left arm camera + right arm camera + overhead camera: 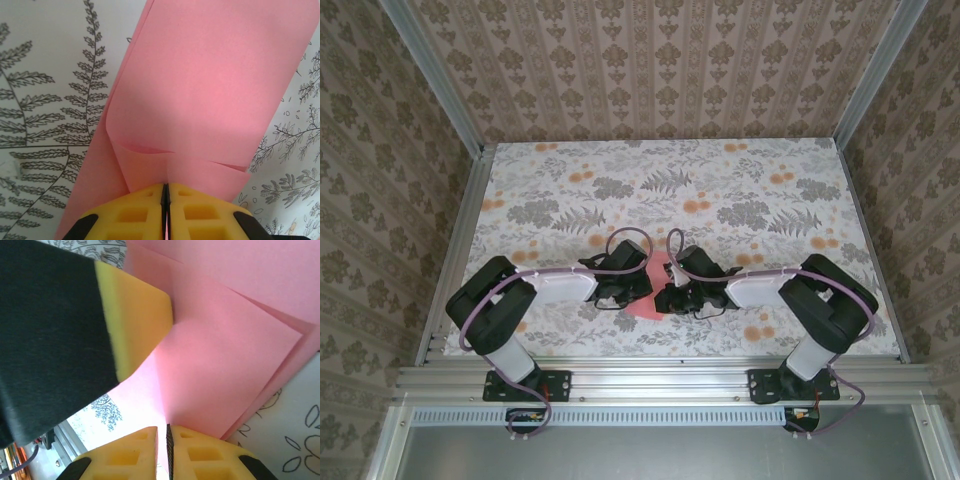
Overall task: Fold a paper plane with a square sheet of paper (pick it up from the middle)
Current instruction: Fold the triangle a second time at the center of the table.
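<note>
Left end effector clamped on pink paper sheet; right end effector slightly open at it. Wrist views show creases, overlapping layers; top view, sheet mostly covered.

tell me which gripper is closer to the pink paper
Neither, it's a tie: the left gripper is shut on the square sheet of paper from its left side, and the right gripper is slightly open at its right side.

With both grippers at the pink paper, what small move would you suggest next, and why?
I would probably press the fold of the thin pink paper sheet flat against the floral table: the left gripper is shut on it, the right gripper is slightly open at it, and the folded layers curl loosely, uncreased.
</note>
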### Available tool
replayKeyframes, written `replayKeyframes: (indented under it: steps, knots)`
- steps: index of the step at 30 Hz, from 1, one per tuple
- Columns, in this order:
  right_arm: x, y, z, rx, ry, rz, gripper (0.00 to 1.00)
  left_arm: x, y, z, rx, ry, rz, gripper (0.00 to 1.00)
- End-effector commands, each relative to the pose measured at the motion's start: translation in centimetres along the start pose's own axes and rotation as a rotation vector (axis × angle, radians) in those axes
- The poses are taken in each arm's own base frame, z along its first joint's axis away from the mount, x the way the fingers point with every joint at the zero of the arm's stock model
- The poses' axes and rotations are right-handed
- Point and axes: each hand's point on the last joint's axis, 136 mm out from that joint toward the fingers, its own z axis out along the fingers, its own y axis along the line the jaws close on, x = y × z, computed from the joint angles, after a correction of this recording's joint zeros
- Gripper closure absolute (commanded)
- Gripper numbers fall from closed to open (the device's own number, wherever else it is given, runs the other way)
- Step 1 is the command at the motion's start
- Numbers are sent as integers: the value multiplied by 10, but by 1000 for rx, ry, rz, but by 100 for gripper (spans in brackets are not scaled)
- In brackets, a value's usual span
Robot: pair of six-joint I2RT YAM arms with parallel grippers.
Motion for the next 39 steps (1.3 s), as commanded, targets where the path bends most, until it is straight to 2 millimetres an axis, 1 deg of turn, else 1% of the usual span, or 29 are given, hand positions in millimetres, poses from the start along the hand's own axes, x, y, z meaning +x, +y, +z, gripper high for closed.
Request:
replayKeyframes:
  steps: [1, 7, 10, 14, 17, 22, 25, 27, 29, 32, 34, 39]
  knots:
    - [15, -7, 6, 8, 60, 38, 84, 14, 30, 1, -115, 42, 16, 89]
    - [17, -14, 11, 23, 73, 51, 84, 16, 34, 2, -124, 43, 8, 89]
    - [14, -7, 6, 16, 66, 40, 84, 17, 37, 2, -134, 44, 9, 89]
    - [10, 11, -6, -29, 50, 13, 84, 16, 38, 2, -139, 41, 6, 89]
    - [11, 21, -9, -68, 57, 8, 84, 17, 39, 2, -142, 41, 7, 89]
    - [18, 14, -1, -63, 83, 31, 83, 17, 39, 2, -146, 39, 7, 89]
    - [24, 1, 4, -7, 104, 48, 84, 17, 40, 2, -146, 41, 8, 89]
    - [30, -14, 6, 59, 120, 53, 84, 17, 40, 2, -148, 39, 9, 89]
    - [38, -24, 8, 96, 146, 59, 84, 17, 40, 2, -147, 40, 9, 89]
    - [43, -30, 9, 104, 162, 67, 84, 17, 41, 2, -151, 39, 7, 89]
    - [45, -27, 9, 95, 172, 68, 84, 17, 41, 2, -151, 41, 9, 89]
    - [33, -2, -4, 35, 135, 45, 84, 18, 42, 2, -153, 42, 8, 90]
